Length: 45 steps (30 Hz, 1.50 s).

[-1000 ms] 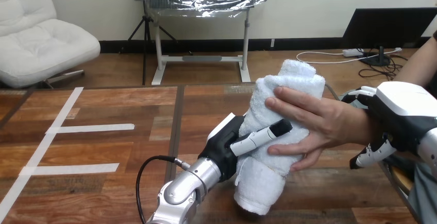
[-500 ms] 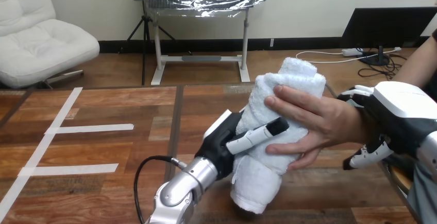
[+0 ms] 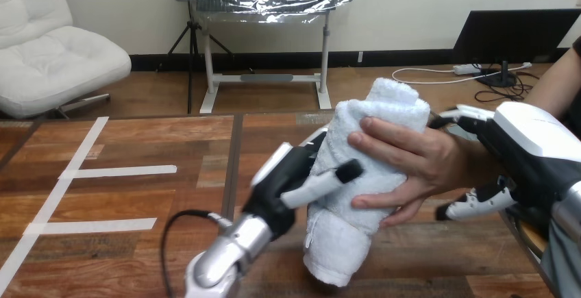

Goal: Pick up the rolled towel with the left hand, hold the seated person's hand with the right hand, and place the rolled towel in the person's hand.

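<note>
The table's (image 3: 137, 202) left half lies bare; rolled towel (image 3: 340, 243) and person's hand (image 3: 418, 164) block the right.

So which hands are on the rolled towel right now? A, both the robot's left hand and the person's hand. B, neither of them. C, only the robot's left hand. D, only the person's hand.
A: the person's hand is wrapped round the rolled towel from the right, and the robot's left hand is letting go of it on the left, with a finger laid across its front.
</note>
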Each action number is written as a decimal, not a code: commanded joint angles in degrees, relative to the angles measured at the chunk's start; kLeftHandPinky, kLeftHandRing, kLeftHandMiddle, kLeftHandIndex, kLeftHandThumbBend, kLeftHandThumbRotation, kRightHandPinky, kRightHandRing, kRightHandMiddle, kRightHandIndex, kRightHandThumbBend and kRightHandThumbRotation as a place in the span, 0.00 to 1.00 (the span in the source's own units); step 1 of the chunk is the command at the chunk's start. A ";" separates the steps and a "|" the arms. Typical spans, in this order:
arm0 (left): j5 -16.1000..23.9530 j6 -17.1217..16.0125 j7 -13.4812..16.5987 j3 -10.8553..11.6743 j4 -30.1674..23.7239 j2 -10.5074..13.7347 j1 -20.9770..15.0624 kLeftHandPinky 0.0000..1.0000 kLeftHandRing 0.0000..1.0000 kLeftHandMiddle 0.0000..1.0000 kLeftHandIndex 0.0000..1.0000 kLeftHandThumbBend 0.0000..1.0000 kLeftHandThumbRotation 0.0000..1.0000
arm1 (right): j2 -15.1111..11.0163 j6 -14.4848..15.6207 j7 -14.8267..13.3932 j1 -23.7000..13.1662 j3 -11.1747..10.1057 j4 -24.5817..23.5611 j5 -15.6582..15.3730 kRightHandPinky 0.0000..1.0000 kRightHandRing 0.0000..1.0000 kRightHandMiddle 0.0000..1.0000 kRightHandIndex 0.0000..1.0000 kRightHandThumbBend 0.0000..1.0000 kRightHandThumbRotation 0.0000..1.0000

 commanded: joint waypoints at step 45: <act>-17.62 -17.86 -6.34 7.88 -19.89 5.80 16.78 0.73 0.77 0.81 0.85 1.00 0.59 | 29.35 -16.65 -28.23 12.80 3.46 -15.58 -5.11 0.87 0.96 0.97 0.83 0.20 0.00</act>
